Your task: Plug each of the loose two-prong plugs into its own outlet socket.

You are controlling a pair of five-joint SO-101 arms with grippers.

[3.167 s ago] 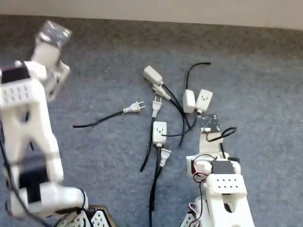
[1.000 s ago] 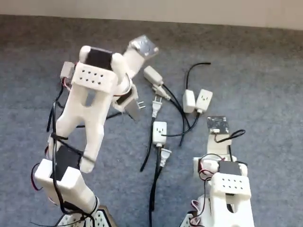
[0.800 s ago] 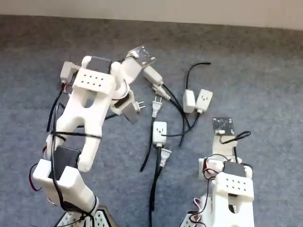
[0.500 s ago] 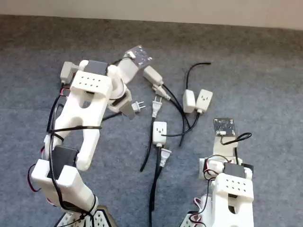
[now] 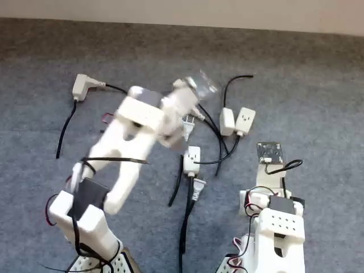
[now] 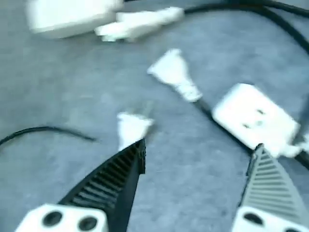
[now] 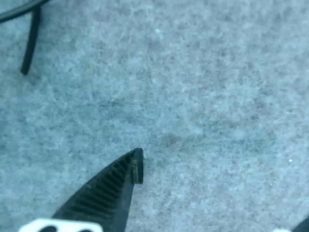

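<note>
A loose white two-prong plug [image 6: 131, 126] lies flat on the grey carpet [image 5: 318, 85], near its middle, with its thin black cable [image 6: 43, 131] trailing away. We see the left gripper [image 6: 200, 145] hanging just above it, jaws spread wide and holding nothing. The tip of one ribbed finger [image 6: 128, 164] sits right beside the plug. A second plug [image 6: 174, 72] lies a little farther on. Just beside it a white outlet socket [image 6: 253, 116] faces up, close to the gripper's other side. Beyond them a far socket [image 6: 67, 14] lies with a far plug [image 6: 140, 24] against its end; we cannot tell whether it is seated. From above, the left arm [image 5: 136, 122] stretches over the carpet's middle. A third plug [image 5: 199, 186] lies on the near side of the outlet socket. A pair of sockets [image 5: 245, 118] sits side by side toward the right edge. The right gripper [image 7: 219, 187] is wide open and holds nothing, low over the carpet toward the near right. A socket with a plug seated in it rests toward the far left corner.
</note>
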